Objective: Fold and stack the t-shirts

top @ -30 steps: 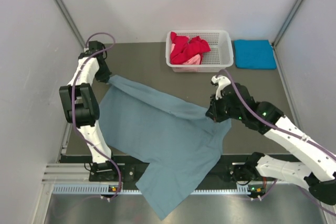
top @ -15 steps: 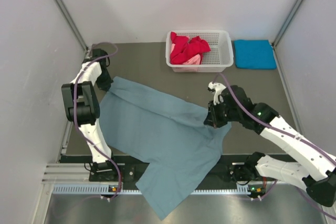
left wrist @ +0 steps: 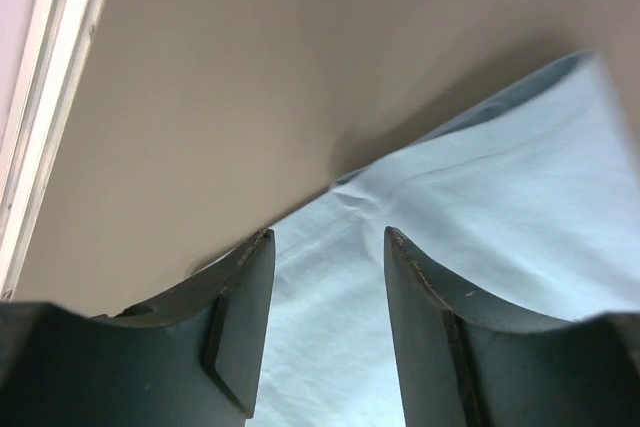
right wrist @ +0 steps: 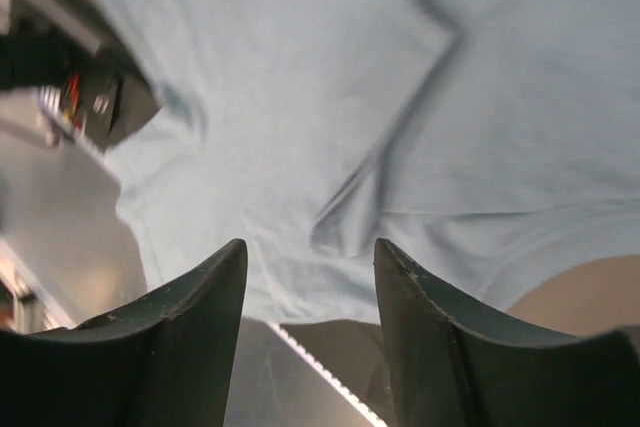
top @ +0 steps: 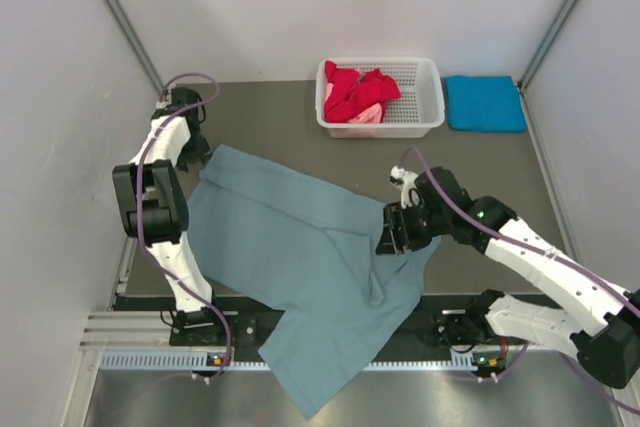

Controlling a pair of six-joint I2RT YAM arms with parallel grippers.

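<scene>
Presently: 1 grey-blue t-shirt [top: 290, 247], spread across the table [top: 270, 117], its near end hanging over the front edge. Left gripper [left wrist: 325, 237] at its far-left corner, fingers apart, grasping nothing. Right gripper [right wrist: 310, 247] over its right side, fingers apart, empty. 1 folded turquoise t-shirt [top: 485, 103] beside the basket [top: 428, 97] holding red t-shirts [top: 355, 89] and a pink t-shirt [top: 366, 116].

The dark table [top: 270, 112] carried a grey-blue t-shirt [top: 290, 247] spread over its near half and past the front edge, a white lattice basket [top: 412, 127] at the back, and a folded turquoise t-shirt [top: 485, 104] just beside it
</scene>
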